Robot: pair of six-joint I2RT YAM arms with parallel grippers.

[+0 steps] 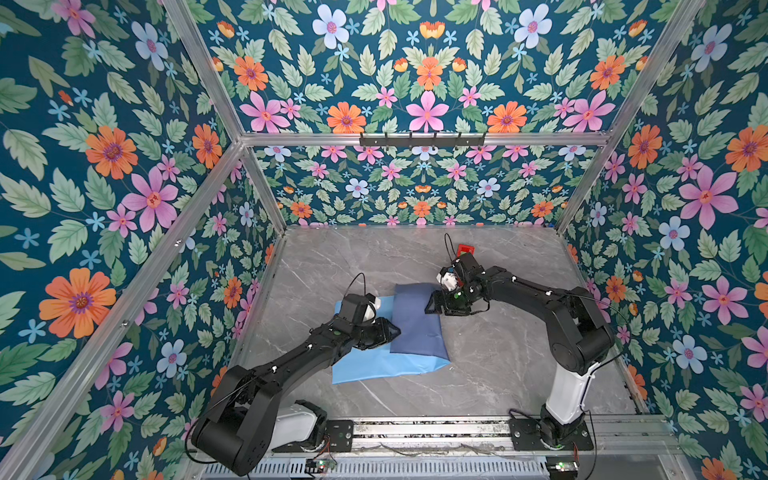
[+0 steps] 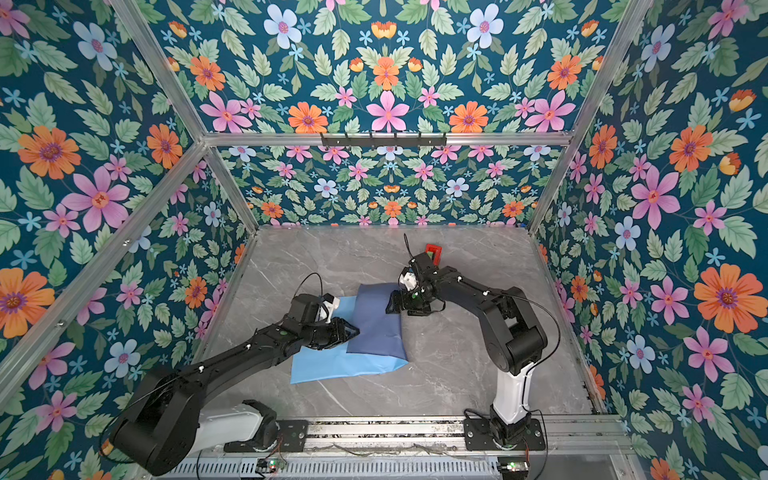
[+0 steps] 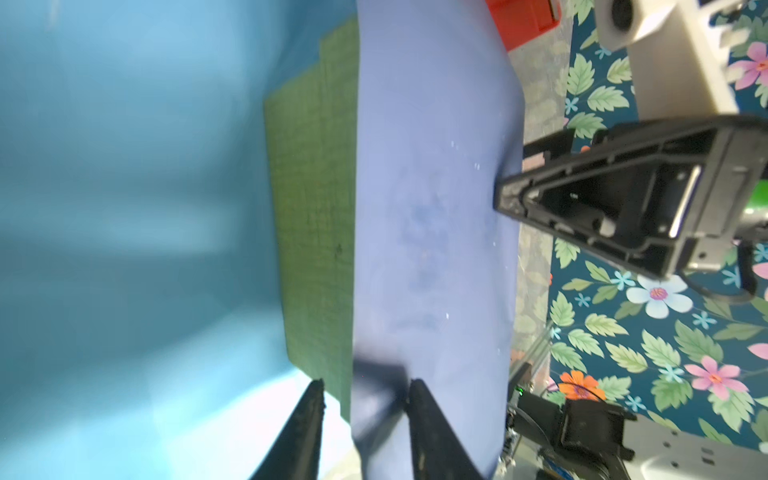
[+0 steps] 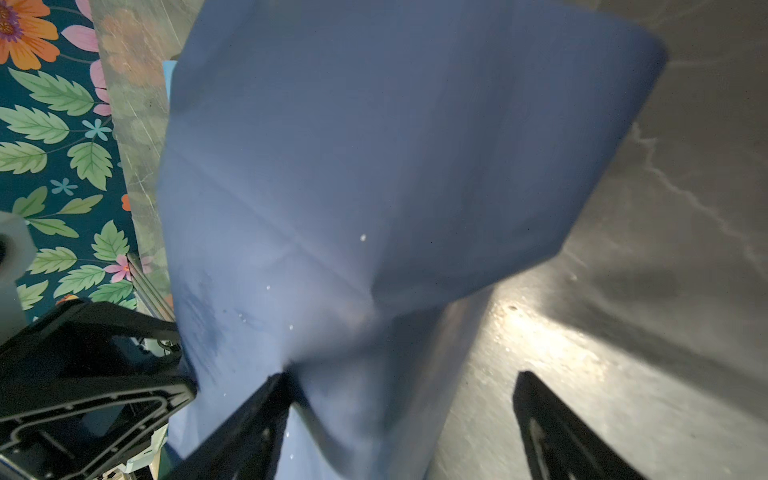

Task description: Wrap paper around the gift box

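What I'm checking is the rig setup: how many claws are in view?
2. The left claw sits at the left edge of the paper's dark folded flap; the right claw is at that flap's far right edge. None appear hidden.

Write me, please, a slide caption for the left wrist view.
Left hand straddling the slate-blue paper flap folded over the green gift box.

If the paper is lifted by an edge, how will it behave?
Probably floppy: the paper bows and sags where it is folded over the gift box. It likely keeps folds, since crease lines show in the right wrist view. Thin, so probably light.
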